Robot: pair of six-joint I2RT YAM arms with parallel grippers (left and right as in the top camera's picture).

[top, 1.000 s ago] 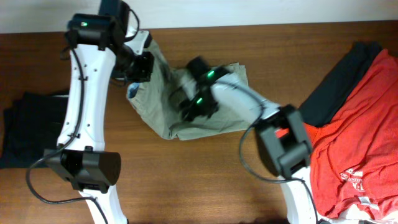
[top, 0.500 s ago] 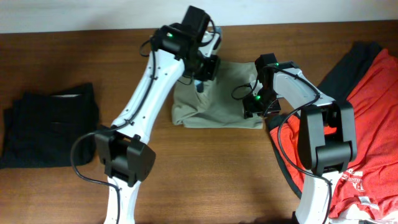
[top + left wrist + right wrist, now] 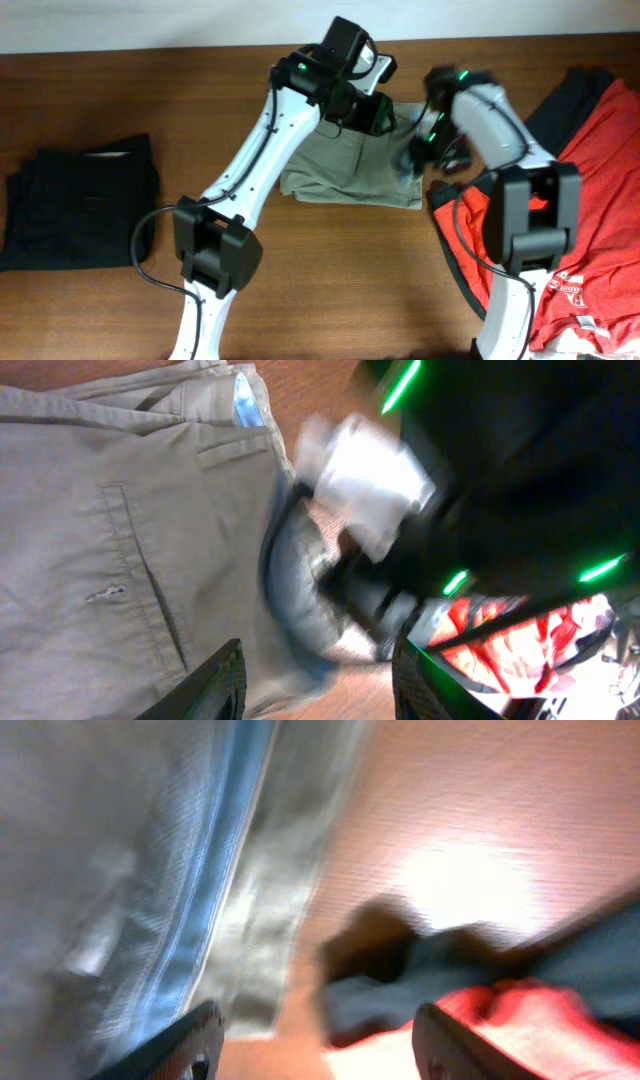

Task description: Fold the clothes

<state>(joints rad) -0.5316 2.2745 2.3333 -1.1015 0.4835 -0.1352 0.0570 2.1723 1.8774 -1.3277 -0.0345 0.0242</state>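
Observation:
The khaki trousers (image 3: 345, 172) lie folded in a compact rectangle on the wooden table, between the two arms. My left gripper (image 3: 367, 108) hovers over their far right corner; in the left wrist view (image 3: 320, 695) its fingers are spread wide with nothing between them, and the trousers (image 3: 110, 540) show a back pocket and waistband. My right gripper (image 3: 430, 150) is at the trousers' right edge. In the right wrist view (image 3: 315, 1050) it is open and empty, with the trousers' edge (image 3: 150, 870) to its left, blurred.
A folded black garment (image 3: 80, 200) lies at the table's left. A red shirt (image 3: 570, 230) and a dark garment (image 3: 545, 120) are heaped at the right, close beside the right arm; they also show in the right wrist view (image 3: 520, 1030).
The trousers went from a spread, angled heap to a compact folded rectangle. Both grippers have moved right, the left to the far right corner, the right up along the right edge.

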